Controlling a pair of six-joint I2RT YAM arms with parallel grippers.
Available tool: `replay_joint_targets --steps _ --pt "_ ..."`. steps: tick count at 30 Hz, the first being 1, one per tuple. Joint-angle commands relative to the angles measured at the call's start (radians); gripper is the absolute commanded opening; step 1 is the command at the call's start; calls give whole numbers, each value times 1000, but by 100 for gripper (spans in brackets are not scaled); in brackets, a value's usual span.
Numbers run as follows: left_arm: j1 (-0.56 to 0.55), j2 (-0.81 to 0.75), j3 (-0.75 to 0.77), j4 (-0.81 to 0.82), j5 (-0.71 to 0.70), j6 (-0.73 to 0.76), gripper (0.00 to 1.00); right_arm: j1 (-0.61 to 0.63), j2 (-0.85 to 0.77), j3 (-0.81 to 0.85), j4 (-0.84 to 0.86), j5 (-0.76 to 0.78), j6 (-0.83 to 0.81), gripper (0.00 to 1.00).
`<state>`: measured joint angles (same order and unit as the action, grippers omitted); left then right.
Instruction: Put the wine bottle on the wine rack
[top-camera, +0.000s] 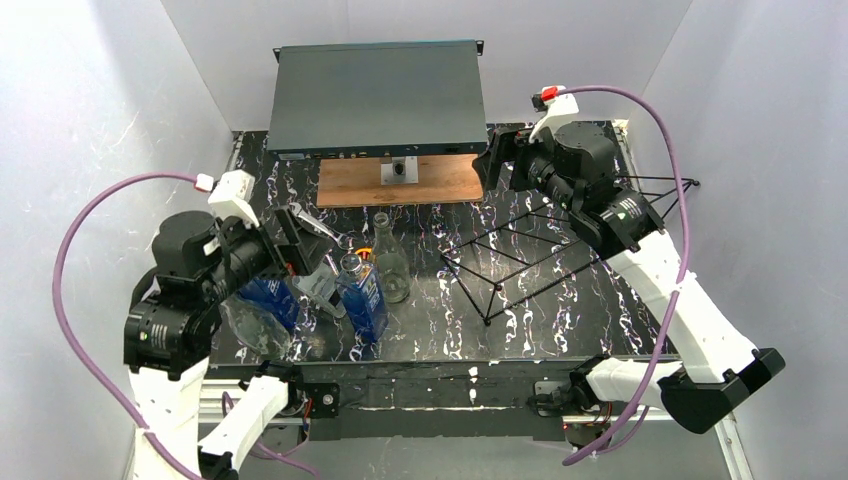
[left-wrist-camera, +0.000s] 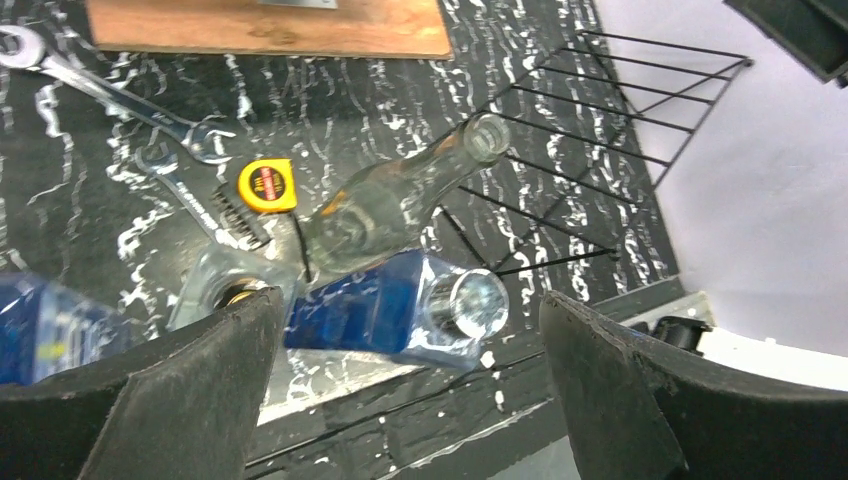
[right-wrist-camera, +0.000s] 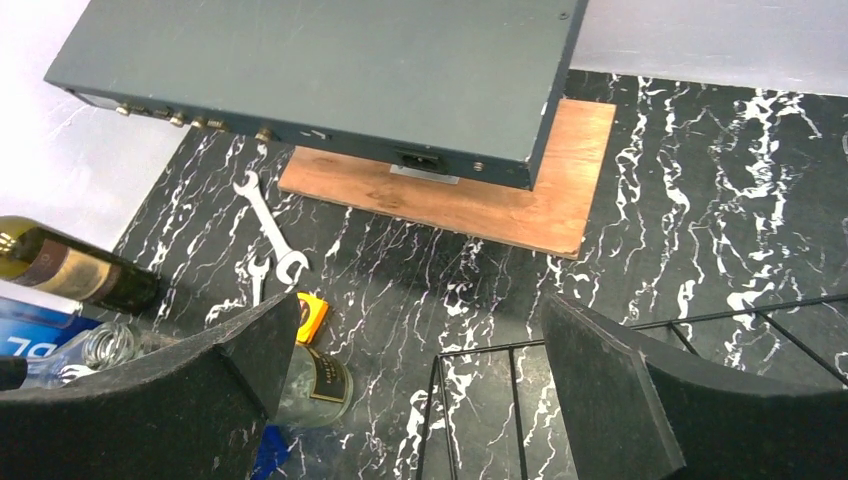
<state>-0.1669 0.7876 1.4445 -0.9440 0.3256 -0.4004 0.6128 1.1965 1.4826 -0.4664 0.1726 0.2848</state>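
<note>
A: Left jaws?
B: Spread wide, empty. Just left of blue bottle (top-camera: 362, 298) and clear bottle (top-camera: 390, 262), near left on counter (top-camera: 560, 320).
A: Wine bottle (right-wrist-camera: 70, 268)?
B: Dark, labelled. Left part of counter, well apart from wine rack (top-camera: 530, 250). Upright or lying: cannot tell.
A: Wine rack?
B: Right of centre on counter.
A: Right jaws?
B: Spread wide, empty. Above far counter, beside rack.

1. A black table (top-camera: 430, 338) veined in white carries everything.
2. A flat dark grey equipment case (top-camera: 378, 95) sits at the far edge, its front over a wooden board (top-camera: 345, 185).
3. Two silver wrenches lie close together: a larger wrench (left-wrist-camera: 100, 88) and a smaller wrench (left-wrist-camera: 198, 200).
4. A yellow tape measure (left-wrist-camera: 266, 186) lies just beside the smaller wrench.
5. A square blue bottle (top-camera: 364, 298) with a silver cap stands upright.
</note>
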Motion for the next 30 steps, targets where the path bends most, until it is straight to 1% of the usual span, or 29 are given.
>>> replay_joint_targets --steps 1,12,15,19,25,28,30 --pt "-3 -30 -2 -127 -116 68 99 0 19 -3 64 -78 -4 100" --pt "-3 6 -64 -138 -180 150 99 1 -15 -67 156 -208 -16 100" --pt "-3 8 -90 -131 -207 173 91 1 -12 -70 156 -212 -18 100" --pt "-3 10 -124 -110 -221 184 85 1 -3 -75 158 -232 -18 100" --pt "-4 17 -189 -78 -201 181 78 1 3 -79 158 -233 -19 100" --pt "-3 26 -210 -75 -206 185 71 1 3 -85 160 -229 -21 100" --pt "-3 30 -221 -74 -218 191 69 1 4 -90 163 -229 -19 100"
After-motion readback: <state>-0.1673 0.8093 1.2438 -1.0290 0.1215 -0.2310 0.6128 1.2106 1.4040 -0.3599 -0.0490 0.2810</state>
